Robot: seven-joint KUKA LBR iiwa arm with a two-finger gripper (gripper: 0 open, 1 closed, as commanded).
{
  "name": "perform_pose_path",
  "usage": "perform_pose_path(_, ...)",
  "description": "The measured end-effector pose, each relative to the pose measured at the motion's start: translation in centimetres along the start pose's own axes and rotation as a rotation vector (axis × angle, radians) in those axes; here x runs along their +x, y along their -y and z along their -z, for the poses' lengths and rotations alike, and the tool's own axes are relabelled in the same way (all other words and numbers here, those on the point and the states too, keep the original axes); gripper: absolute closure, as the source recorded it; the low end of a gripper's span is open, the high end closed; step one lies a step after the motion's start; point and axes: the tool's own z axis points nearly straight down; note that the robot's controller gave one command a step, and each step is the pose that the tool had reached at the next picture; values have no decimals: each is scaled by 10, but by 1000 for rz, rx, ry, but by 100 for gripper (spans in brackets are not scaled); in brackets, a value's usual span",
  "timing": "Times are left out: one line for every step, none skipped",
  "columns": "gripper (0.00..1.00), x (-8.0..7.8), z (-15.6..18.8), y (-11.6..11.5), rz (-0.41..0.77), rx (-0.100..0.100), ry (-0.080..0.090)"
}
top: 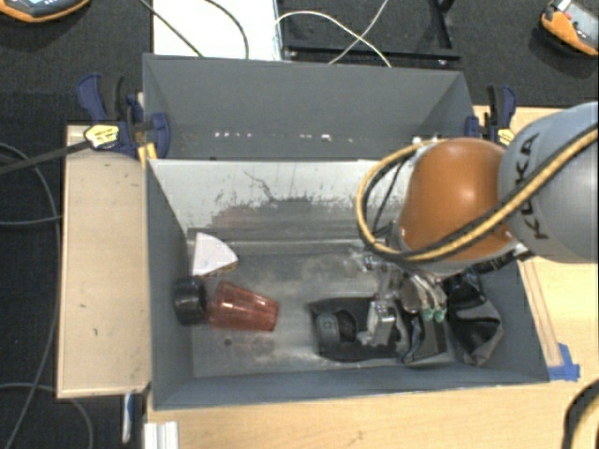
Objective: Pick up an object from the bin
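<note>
Hanging in the bin's (281, 110) front-right corner, over a flat black gadget (337, 331) beside a dark crumpled bag (474, 331), the claw (384, 324) may be open or closed; I cannot tell. Best, I judge, to centre on the gadget, clear of the bag.

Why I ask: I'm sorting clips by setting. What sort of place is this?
Probably a robotics lab: a KUKA arm reaches into a grey metal bin holding a red cup and other small things, with cables trailing over the dark floor.
</note>
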Motion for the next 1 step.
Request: perform_pose_path(0, 3, -91, 4, 51, 0, -12)
